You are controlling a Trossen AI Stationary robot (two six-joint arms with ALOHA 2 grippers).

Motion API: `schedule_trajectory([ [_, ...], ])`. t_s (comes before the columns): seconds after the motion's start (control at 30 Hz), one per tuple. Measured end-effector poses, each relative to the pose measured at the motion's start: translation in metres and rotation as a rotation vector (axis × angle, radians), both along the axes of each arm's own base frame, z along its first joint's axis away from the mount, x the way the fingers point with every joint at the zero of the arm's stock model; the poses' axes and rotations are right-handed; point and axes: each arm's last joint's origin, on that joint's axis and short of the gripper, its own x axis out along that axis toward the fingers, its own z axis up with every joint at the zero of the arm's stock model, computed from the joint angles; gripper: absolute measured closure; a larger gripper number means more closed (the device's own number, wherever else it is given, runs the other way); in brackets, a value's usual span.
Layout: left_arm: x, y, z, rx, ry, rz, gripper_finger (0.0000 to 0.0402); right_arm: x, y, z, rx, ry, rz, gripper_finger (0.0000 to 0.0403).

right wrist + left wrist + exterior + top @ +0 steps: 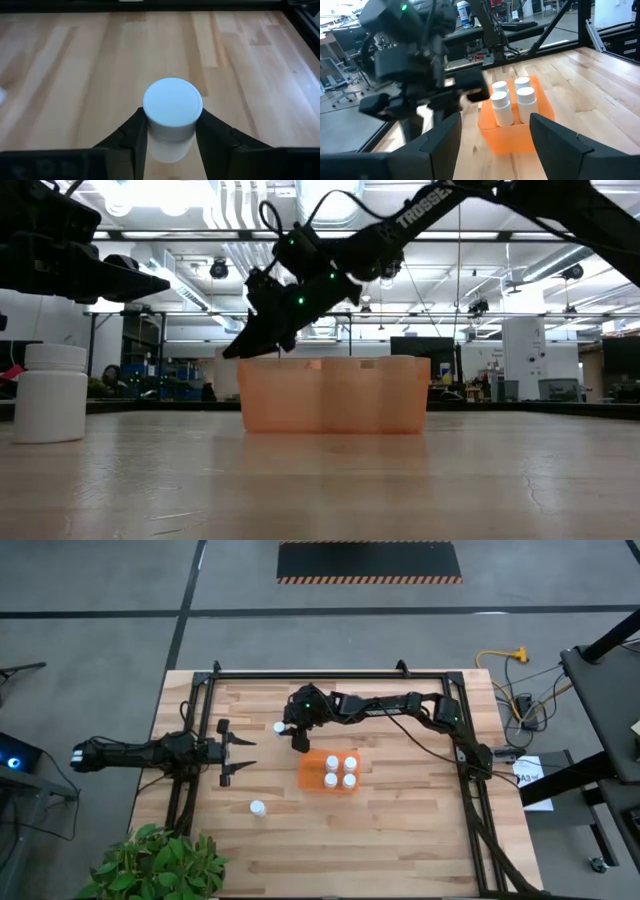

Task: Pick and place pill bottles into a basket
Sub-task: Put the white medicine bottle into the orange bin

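The right gripper (170, 137) stands over the wooden desk (400, 830), its fingers (131, 135) closed on a white pill bottle (172, 117) and pressing its sides just below the cap; the bottle's long axis runs roughly along the fingers, its round cap facing the wrist camera, and its base is hidden; in the high view this gripper (298, 737) hangs just beside the basket (312, 772), off the end that holds no bottles; in the low view it (265, 340) sits above the basket's rim (330, 362), and the arm behind it carries the white lettering "TROSSEN".

The orange basket (512, 137) holds four bottles (340, 770) upright, caps up, in two rows of two; from the left wrist they (512, 102) show between and beyond the left gripper's fingers (442, 150), which are spread wide and grip nothing; the left gripper (235, 752) waits well apart from the basket.

A loose bottle (259, 808) stands upright on the desk, cap up, near the left gripper's fingers; in the low view it (50, 392) shows its cap and plain body with no label to be read; a white cap (279, 727) shows just beside the right gripper.

A green plant (150, 865) sits at the desk's corner.
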Motion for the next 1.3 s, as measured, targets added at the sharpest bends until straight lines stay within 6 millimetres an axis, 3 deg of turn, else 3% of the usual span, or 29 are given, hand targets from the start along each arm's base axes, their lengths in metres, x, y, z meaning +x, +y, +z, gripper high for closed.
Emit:
schedule_trajectory([
  [0.5, 0.000, 0.000, 0.000, 0.000, 0.001, 0.000, 0.0184, -0.003, 0.068, 0.038, -0.016, -0.041, 0.139, 0.0281],
  [0.93, 0.000, 0.000, 0.000, 0.000, 0.001, 0.000, 0.0184, -0.017, 0.127, 0.044, -0.013, -0.033, 0.215, 0.0281],
  [1.3, 0.000, 0.000, 0.000, 0.000, -0.001, 0.000, 0.0184, -0.049, 0.143, 0.039, -0.041, -0.003, 0.129, 0.0281],
])
